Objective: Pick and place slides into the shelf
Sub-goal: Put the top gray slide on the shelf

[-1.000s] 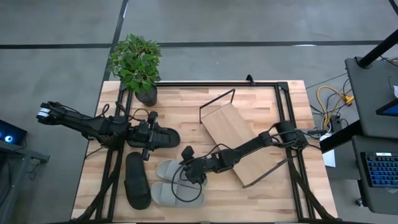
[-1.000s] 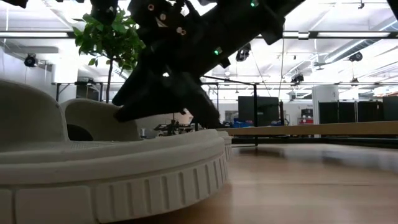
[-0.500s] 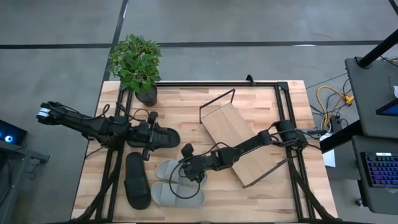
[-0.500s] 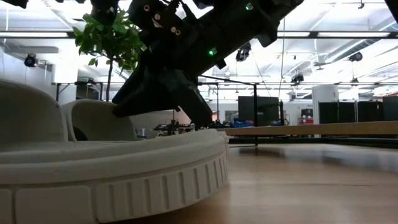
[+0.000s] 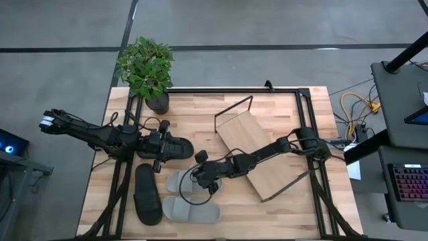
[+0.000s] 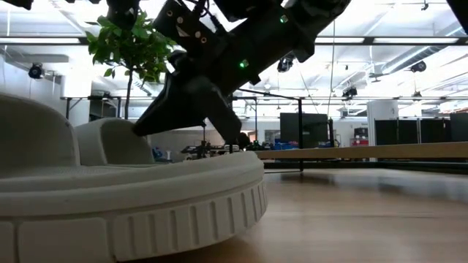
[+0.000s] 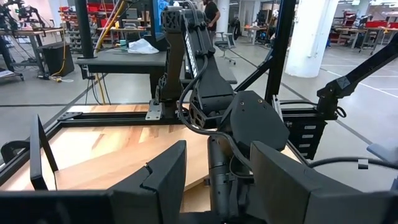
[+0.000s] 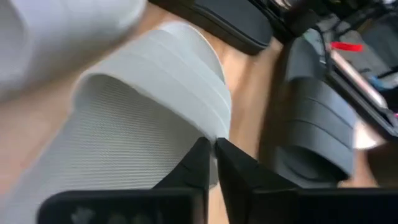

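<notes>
High view: my right gripper (image 5: 198, 175) sits at the strap of the upper grey slide (image 5: 182, 181), fingers nearly pressed together on its edge.
My left gripper (image 5: 162, 147) rests over one black slide (image 5: 175, 147), its fingers spread. The other black slide (image 5: 148, 195) and second grey slide (image 5: 191, 211) lie near the table's front. The shelf (image 5: 257, 155) stands tilted just right of them.

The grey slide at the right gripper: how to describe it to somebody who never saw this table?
On the wooden table, two grey slides lie side by side between a black slide and the shelf. It is the one nearer the potted plant, with the right gripper at its strap; its twin lies untouched.
</notes>
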`<state>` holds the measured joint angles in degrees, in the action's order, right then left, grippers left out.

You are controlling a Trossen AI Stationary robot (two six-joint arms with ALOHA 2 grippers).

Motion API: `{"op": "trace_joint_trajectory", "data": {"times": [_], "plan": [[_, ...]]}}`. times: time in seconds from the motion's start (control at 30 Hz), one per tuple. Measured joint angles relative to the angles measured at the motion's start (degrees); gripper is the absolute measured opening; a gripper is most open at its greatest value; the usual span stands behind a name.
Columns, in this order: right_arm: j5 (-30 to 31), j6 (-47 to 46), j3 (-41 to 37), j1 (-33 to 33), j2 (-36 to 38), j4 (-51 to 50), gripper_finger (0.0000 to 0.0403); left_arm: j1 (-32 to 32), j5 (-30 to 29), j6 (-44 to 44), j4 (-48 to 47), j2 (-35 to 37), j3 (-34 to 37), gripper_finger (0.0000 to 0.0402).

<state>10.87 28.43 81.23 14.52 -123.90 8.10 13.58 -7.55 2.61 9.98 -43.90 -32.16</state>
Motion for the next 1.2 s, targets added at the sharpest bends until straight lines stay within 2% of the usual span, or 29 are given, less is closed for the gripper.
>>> {"op": "trace_joint_trajectory", "data": {"times": [1.2], "plan": [[-0.6, -1.5, 0.0, -0.1, 2.7, -2.3, 0.0008, 0.0, 0.0, 0.0, 0.0, 0.0, 0.0, 0.0164]]}}
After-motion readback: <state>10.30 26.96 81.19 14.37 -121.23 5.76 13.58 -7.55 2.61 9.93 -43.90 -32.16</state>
